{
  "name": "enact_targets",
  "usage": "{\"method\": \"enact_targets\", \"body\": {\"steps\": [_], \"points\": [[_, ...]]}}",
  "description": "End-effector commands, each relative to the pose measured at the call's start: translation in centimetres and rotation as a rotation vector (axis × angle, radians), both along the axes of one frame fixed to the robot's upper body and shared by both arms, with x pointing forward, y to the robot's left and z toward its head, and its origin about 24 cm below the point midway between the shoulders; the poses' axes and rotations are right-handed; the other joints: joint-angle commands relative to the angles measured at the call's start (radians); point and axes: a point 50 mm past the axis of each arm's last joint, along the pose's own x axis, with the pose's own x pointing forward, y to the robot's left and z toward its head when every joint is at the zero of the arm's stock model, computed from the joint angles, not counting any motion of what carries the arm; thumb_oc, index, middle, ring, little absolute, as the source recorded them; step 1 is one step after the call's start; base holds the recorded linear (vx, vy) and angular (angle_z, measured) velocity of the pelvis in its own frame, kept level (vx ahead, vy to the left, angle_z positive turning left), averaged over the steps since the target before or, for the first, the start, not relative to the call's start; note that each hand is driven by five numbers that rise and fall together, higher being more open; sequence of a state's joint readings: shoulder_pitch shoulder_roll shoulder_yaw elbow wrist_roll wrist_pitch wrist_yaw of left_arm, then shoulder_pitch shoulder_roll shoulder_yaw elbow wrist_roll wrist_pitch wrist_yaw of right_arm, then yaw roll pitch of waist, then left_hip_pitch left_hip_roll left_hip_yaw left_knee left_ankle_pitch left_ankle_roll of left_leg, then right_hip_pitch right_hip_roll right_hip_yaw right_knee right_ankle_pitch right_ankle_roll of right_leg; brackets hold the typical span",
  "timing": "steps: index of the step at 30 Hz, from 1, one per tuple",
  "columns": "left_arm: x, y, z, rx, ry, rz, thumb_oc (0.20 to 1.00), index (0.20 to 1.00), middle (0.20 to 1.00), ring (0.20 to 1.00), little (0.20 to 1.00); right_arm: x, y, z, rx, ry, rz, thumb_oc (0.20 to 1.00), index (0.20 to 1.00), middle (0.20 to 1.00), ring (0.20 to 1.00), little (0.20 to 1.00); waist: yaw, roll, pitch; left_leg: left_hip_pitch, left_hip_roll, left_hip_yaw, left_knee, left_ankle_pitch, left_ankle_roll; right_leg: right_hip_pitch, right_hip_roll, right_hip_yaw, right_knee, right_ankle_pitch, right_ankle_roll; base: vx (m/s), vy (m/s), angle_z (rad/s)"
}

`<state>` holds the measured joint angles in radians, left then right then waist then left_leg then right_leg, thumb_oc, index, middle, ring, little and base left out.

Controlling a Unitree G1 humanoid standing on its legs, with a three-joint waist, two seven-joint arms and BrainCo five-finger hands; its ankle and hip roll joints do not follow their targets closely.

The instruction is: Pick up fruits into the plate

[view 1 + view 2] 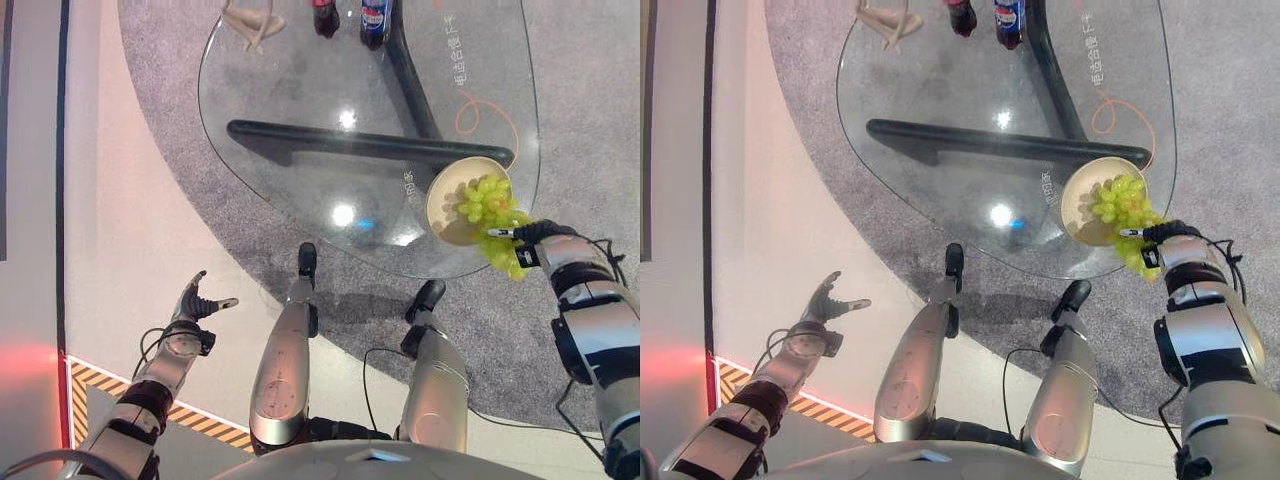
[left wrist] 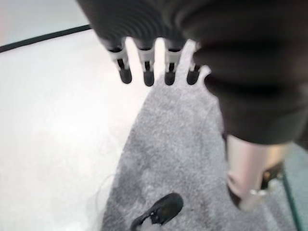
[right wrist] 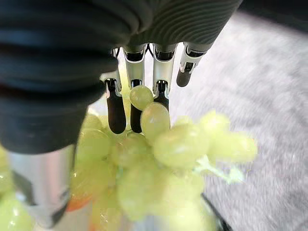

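The bunch of green grapes [image 1: 490,215] lies partly in the cream plate [image 1: 445,195] and partly over the plate's near right rim, hanging past the edge of the glass table [image 1: 300,90]. The plate sits at the table's near right edge. The right hand [image 1: 530,238] is at the near right side of the bunch, with its fingers [image 3: 115,108] spread and touching the grapes, but the hand does not grip the bunch. In the right wrist view the grapes press against the dark fingertips. The left hand [image 1: 198,303] is held low on the left, well apart from the table, above the pale floor [image 1: 130,250] beside the grey carpet [image 1: 580,120]; its fingers [image 2: 147,72] are relaxed and spread, and it holds nothing. On the far part of the table stand two dark bottles [image 1: 350,18], one with a blue label, and to their left lies a pale beige object [image 1: 252,20] that cannot be identified. A black table frame [image 1: 350,140] shows through the glass top.
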<state>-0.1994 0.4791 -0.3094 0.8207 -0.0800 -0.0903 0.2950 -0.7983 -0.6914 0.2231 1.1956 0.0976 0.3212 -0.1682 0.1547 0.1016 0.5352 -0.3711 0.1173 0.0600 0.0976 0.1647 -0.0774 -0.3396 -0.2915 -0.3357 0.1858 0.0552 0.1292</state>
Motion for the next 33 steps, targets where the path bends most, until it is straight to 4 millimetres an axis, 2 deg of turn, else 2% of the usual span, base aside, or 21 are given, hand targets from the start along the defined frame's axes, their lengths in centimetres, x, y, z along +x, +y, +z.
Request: {"method": "enact_targets", "body": {"steps": [1, 5, 8, 11, 13, 18, 19, 22, 24, 25, 29, 30, 31, 32, 33], "points": [[-2.5, 1.7, -1.4, 0.004, 0.049, 0.092, 1.0, 1.0, 1.0, 1.0, 1.0, -0.8, -1.9, 2.0, -0.234, -0.188, -0.017, 1.0, 1.0, 1.0, 1.0, 1.0, -0.024, -0.008, -0.015, 0.039, -0.064, 0.03, 0.027, -0.098, 0.021, 0.02, 0.113, 0.033, 0.043, -0.045, -0.039, -0.01, 0.083, -0.09], [-3.0, 1.8, -1.8, -0.014, 0.055, 0.132, 1.0, 1.0, 1.0, 1.0, 1.0, -1.2, -0.1, 0.6, -0.265, -0.256, 0.063, 1.0, 1.0, 1.0, 1.0, 1.0, -0.055, -0.032, -0.015, 0.095, -0.046, 0.046, 0.01, -0.099, 0.016, 0.077, 0.116, 0.045, 0.009, -0.038, -0.036, 0.0, 0.046, -0.11], [-3.1, 1.7, -1.9, -0.019, 0.052, 0.168, 1.0, 1.0, 1.0, 1.0, 1.0, -2.2, 1.9, -1.8, -0.251, -0.293, 0.142, 1.0, 1.0, 1.0, 1.0, 1.0, -0.073, -0.055, -0.015, 0.118, -0.039, 0.056, 0.006, -0.107, 0.019, 0.097, 0.119, 0.056, -0.006, -0.034, -0.034, -0.02, 0.009, -0.07], [-3.0, 2.0, -2.0, 0.0, 0.059, 0.189, 1.0, 1.0, 1.0, 1.0, 1.0, -2.0, 3.7, -2.0, -0.286, -0.342, 0.241, 1.0, 1.0, 1.0, 1.0, 1.0, -0.078, -0.075, -0.015, 0.119, -0.037, 0.06, 0.003, -0.113, 0.021, 0.101, 0.124, 0.057, -0.016, -0.032, -0.032, -0.08, -0.048, -0.11], [-3.1, 2.2, -2.0, 0.022, 0.058, 0.208, 1.0, 1.0, 1.0, 1.0, 1.0, -1.6, 4.8, -1.4, -0.329, -0.382, 0.306, 1.0, 1.0, 1.0, 1.0, 1.0, -0.08, -0.088, -0.015, 0.127, -0.035, 0.066, -0.01, -0.115, 0.02, 0.108, 0.128, 0.054, -0.029, -0.028, -0.029, -0.08, -0.031, -0.14], [-3.7, 2.6, -2.5, 0.055, 0.068, 0.233, 1.0, 1.0, 1.0, 1.0, 1.0, -1.6, 6.8, -1.6, -0.407, -0.429, 0.402, 1.0, 1.0, 1.0, 1.0, 1.0, -0.083, -0.101, -0.032, 0.172, -0.031, 0.071, -0.053, -0.115, 0.014, 0.149, 0.125, 0.048, -0.064, -0.024, -0.02, -0.05, 0.001, 0.0], [-4.3, 2.6, -2.9, 0.059, 0.094, 0.237, 1.0, 1.0, 1.0, 1.0, 1.0, -2.1, 7.5, -2.2, -0.424, -0.439, 0.442, 1.0, 1.0, 1.0, 1.0, 1.0, -0.085, -0.108, -0.053, 0.192, -0.028, 0.072, -0.071, -0.114, 0.01, 0.17, 0.12, 0.048, -0.086, -0.019, -0.014, 0.0, 0.025, 0.05], [-5.6, 2.5, -3.9, 0.06, 0.145, 0.238, 1.0, 1.0, 1.0, 1.0, 1.0, -3.4, 8.0, -3.7, -0.419, -0.427, 0.487, 1.0, 1.0, 1.0, 1.0, 1.0, -0.093, -0.119, -0.099, 0.228, -0.022, 0.077, -0.095, -0.108, 0.005, 0.211, 0.113, 0.048, -0.123, -0.008, -0.007, 0.04, 0.074, 0.01], [-6.8, 2.2, -4.9, 0.05, 0.208, 0.24, 1.0, 1.0, 1.0, 1.0, 1.0, -4.9, 8.6, -5.7, -0.397, -0.376, 0.555, 1.0, 1.0, 1.0, 1.0, 1.0, -0.108, -0.133, -0.16, 0.266, -0.006, 0.092, -0.114, -0.102, -0.003, 0.248, 0.102, 0.046, -0.152, 0.004, 0.004, 0.07, 0.072, -0.11], [-6.8, 2.2, -4.9, 0.049, 0.212, 0.239, 1.0, 1.0, 1.0, 1.0, 1.0, -5.0, 8.7, -5.9, -0.395, -0.373, 0.558, 1.0, 1.0, 1.0, 1.0, 1.0, -0.109, -0.134, -0.162, 0.269, -0.006, 0.093, -0.116, -0.101, -0.003, 0.251, 0.102, 0.046, -0.154, 0.005, 0.005, 0.07, 0.032, -0.11], [-7.7, 1.4, -6.1, 0.03, 0.328, 0.176, 1.0, 1.0, 1.0, 1.0, 1.0, -7.4, 10.0, -9.4, -0.265, -0.231, 0.642, 1.0, 1.0, 1.0, 1.0, 1.0, -0.137, -0.154, -0.254, 0.336, 0.029, 0.128, -0.149, -0.091, -0.02, 0.315, 0.088, 0.04, -0.198, 0.023, 0.021, 0.08, 0.012, -0.08], [-7.7, 1.3, -6.1, 0.029, 0.332, 0.173, 1.0, 1.0, 1.0, 1.0, 1.0, -7.6, 10.1, -9.6, -0.255, -0.222, 0.643, 1.0, 1.0, 1.0, 1.0, 1.0, -0.139, -0.154, -0.259, 0.341, 0.032, 0.132, -0.15, -0.09, -0.021, 0.319, 0.088, 0.039, -0.201, 0.024, 0.022, 0.12, 0.007, -0.15], [-7.8, 1.0, -6.4, 0.02, 0.358, 0.156, 1.0, 1.0, 1.0, 1.0, 1.0, -8.6, 10.6, -11.1, -0.187, -0.156, 0.643, 1.0, 1.0, 1.0, 1.0, 1.0, -0.15, -0.157, -0.288, 0.36, 0.042, 0.145, -0.154, -0.091, -0.027, 0.338, 0.086, 0.041, -0.209, 0.023, 0.025, 0.08, 0.006, -0.15], [-7.8, 1.0, -6.4, 0.019, 0.361, 0.155, 1.0, 1.0, 1.0, 1.0, 1.0, -8.7, 10.6, -11.2, -0.181, -0.15, 0.643, 1.0, 1.0, 1.0, 1.0, 1.0, -0.151, -0.157, -0.291, 0.362, 0.042, 0.146, -0.154, -0.092, -0.027, 0.34, 0.086, 0.042, -0.209, 0.022, 0.025, 0.11, 0.008, -0.15], [-8.0, 0.8, -6.7, 0.005, 0.382, 0.146, 1.0, 1.0, 1.0, 1.0, 1.0, -9.4, 10.8, -12.3, -0.126, -0.093, 0.636, 1.0, 1.0, 1.0, 1.0, 1.0, -0.157, -0.158, -0.306, 0.371, 0.045, 0.149, -0.151, -0.096, -0.027, 0.349, 0.085, 0.045, -0.209, 0.019, 0.025, 0.12, 0.009, -0.19]]}}
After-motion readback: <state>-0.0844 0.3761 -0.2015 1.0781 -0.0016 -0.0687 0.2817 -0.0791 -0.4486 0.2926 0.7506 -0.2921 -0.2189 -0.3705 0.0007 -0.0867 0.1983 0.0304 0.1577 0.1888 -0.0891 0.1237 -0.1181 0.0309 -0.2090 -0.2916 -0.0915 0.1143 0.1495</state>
